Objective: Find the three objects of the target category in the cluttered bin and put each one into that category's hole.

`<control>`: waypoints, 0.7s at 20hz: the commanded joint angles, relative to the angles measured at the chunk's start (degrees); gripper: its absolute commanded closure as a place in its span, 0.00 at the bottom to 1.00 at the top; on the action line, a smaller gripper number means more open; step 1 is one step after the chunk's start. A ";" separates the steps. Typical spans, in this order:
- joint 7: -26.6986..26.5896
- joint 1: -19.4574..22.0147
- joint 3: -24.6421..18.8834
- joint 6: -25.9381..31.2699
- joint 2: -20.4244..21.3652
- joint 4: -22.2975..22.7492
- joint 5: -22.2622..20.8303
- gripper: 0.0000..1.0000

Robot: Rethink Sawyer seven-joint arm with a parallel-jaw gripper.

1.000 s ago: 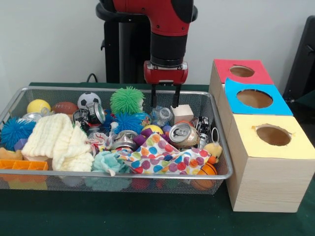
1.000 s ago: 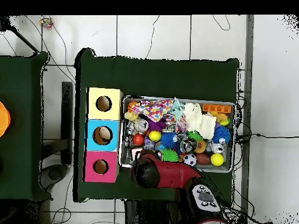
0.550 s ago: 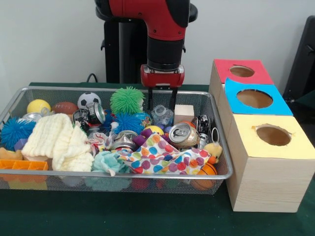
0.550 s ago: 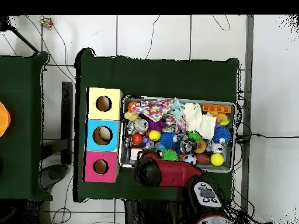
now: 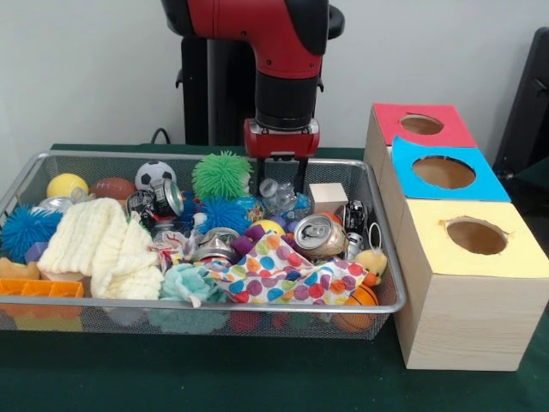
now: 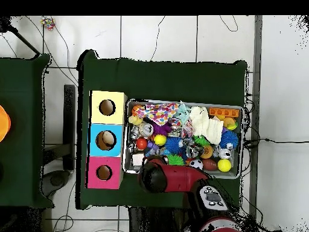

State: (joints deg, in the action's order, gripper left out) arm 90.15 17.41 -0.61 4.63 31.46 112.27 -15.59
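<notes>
From the front, the red arm hangs over the back of the wire bin [image 5: 377,249]; its gripper [image 5: 280,174] has its jaws fully open, one on each side of a clear crushed plastic bottle [image 5: 276,194], with nothing held; the bottle lies at the back of the bin, between the green spiky ball [image 5: 220,175] and the small wooden block [image 5: 327,196]; a crushed can [image 5: 318,235] lies just in front; three boxes stand to the side, with a red [image 5: 420,125], a blue [image 5: 443,172] and a yellow [image 5: 476,236] hole.

From above, the arm [image 6: 172,177] covers that edge of the bin [image 6: 183,101], so the jaws are hidden there; the boxes [image 6: 107,139] sit on the green surface [image 6: 163,78] beside the bin.

I think the step is a grab; go straight down, keep the block outside the jaws, squeeze the bottle gently so it does not pop out.
</notes>
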 commanded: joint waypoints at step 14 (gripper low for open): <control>5.52 0.03 -6.54 -1.95 -9.78 -8.34 -0.68 0.00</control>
State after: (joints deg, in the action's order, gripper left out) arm 90.15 17.43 -0.61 4.62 30.27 111.95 -15.58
